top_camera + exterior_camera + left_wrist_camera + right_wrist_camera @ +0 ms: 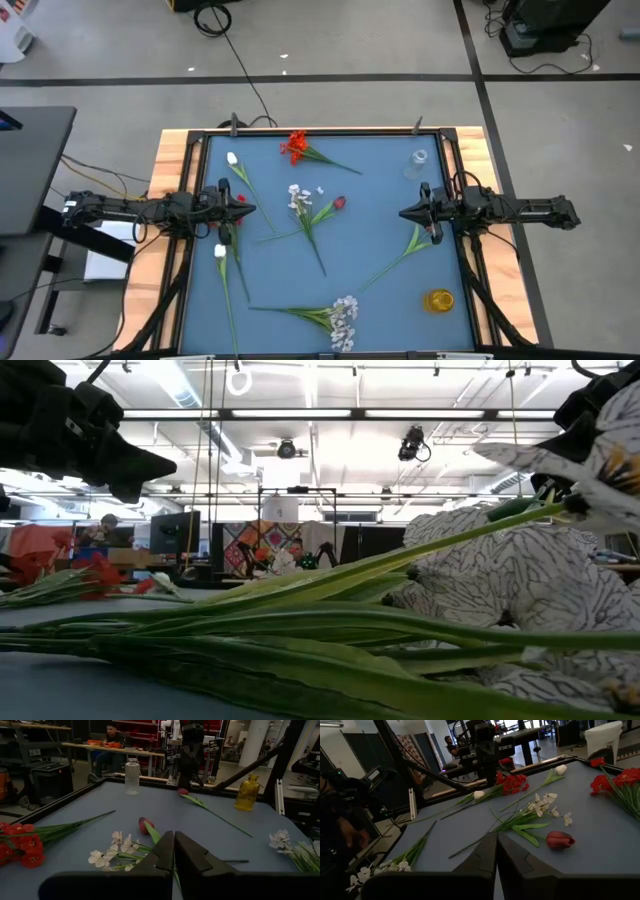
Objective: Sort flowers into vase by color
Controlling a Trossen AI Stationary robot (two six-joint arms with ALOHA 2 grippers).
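Flowers [308, 215] scattered on table [380, 220] between vases [418, 163].

— Evenly bright from above; hardly a shadow on the blue table [380, 290].
— Ceiling strip lights [300, 415] glaring white in the low view; nearest stems [330, 645] and white blossoms [520, 620] soft, out of focus.
— Dimmer at the wrists; dark, blurred fingers [160, 857] up close.
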